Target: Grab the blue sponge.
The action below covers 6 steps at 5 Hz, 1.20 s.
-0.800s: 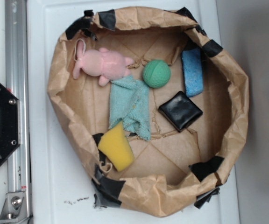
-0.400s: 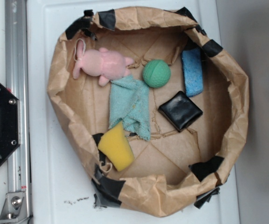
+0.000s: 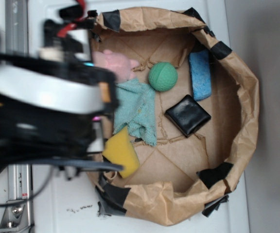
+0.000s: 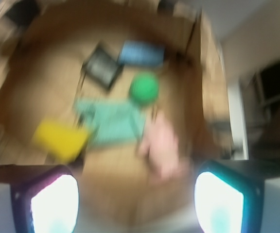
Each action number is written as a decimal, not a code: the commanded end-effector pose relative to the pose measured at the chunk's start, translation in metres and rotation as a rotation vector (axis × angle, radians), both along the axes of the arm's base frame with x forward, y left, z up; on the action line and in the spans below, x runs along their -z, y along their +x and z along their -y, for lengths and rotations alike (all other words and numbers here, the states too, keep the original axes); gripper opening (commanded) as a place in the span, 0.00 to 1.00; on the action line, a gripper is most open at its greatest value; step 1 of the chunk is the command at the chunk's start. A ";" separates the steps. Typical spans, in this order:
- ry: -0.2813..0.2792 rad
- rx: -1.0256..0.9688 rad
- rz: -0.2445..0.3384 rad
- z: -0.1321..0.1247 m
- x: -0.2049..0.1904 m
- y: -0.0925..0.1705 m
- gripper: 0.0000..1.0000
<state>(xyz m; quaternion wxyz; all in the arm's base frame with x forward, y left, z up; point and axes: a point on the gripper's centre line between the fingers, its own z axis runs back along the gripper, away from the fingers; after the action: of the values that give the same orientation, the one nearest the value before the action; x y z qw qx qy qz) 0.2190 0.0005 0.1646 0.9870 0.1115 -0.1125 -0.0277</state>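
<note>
The blue sponge (image 3: 200,74) lies against the right inner wall of the brown paper bag (image 3: 249,107), elongated and untouched. In the blurred wrist view the blue sponge (image 4: 141,53) shows far ahead, beyond the green ball (image 4: 144,88). My arm (image 3: 47,97) is a motion-blurred mass over the bag's left rim. The gripper (image 3: 95,92) is far to the left of the sponge. In the wrist view the gripper (image 4: 137,196) is open, its lit fingers (image 4: 50,204) wide apart with nothing between them.
Inside the bag lie a green ball (image 3: 163,76), a black square pad (image 3: 188,115), a teal cloth (image 3: 136,110), a yellow sponge (image 3: 122,153) and a pink plush toy (image 3: 116,65), half covered by the arm. The bag's walls stand up all round.
The arm has swept into view over the left side of the bag, where none showed before. The objects in the bag have not moved.
</note>
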 end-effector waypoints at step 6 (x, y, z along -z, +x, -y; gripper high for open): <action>0.097 0.567 -0.060 -0.044 0.106 0.087 1.00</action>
<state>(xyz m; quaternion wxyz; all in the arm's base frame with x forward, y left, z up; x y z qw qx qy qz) 0.2946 0.0453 0.0430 0.9417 0.1066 -0.0857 -0.3074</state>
